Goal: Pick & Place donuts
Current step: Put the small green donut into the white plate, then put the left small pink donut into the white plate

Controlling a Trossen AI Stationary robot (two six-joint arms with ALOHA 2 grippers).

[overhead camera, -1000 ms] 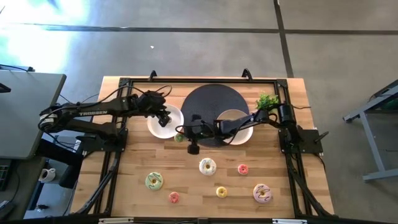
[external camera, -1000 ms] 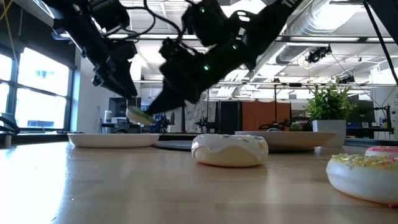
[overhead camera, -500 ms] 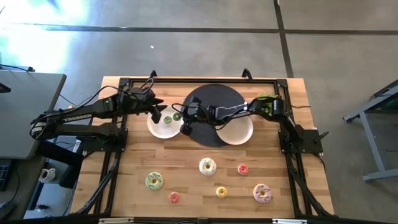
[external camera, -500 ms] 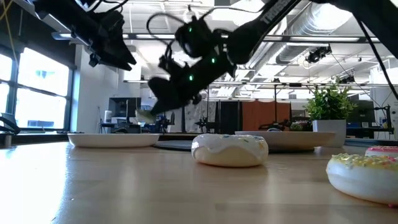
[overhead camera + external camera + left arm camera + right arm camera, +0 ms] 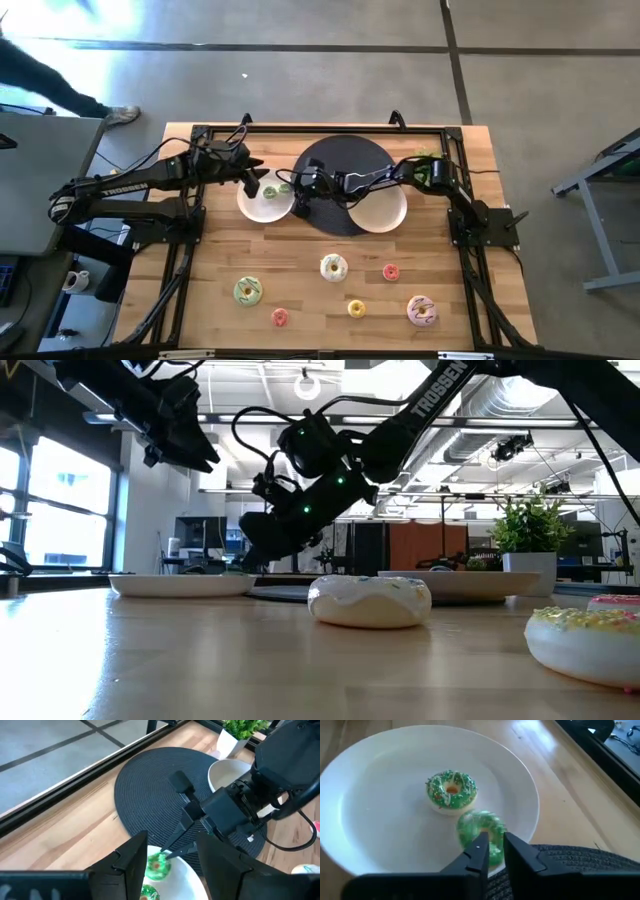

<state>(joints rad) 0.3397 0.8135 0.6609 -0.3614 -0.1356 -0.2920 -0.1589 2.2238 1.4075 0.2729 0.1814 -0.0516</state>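
On the left white plate (image 5: 262, 205) lie two small green donuts. One lies flat (image 5: 451, 790). The other (image 5: 481, 832), blurred, sits by the plate's rim next to the black disc, right in front of my right gripper (image 5: 494, 840). That gripper slants down over the plate's right edge (image 5: 297, 198) with a narrow gap between its fingers. My left gripper (image 5: 171, 840) hovers partly open above the plate's left side (image 5: 254, 185). Several more donuts lie on the table's near half: white (image 5: 333, 267), large green (image 5: 247, 291) and large pink (image 5: 421, 311). My right gripper has its fingertips (image 5: 481, 845) right against the blurred green donut's near side (image 5: 487, 851); whether one of them touches it, I cannot tell. The donut rests on the plate's sloping rim.
A big black disc (image 5: 340, 165) lies between the left plate and a second white plate (image 5: 385, 210). A small potted plant (image 5: 430, 160) stands at the far right. Small pink (image 5: 390, 272), yellow (image 5: 356, 308) and orange (image 5: 280, 317) donuts dot the near half.
My right gripper carried a small green donut from the table's middle toward the far left and came down over the left plate. The donut now lies on the plate beside the first green one. My left gripper rose, then stayed still.
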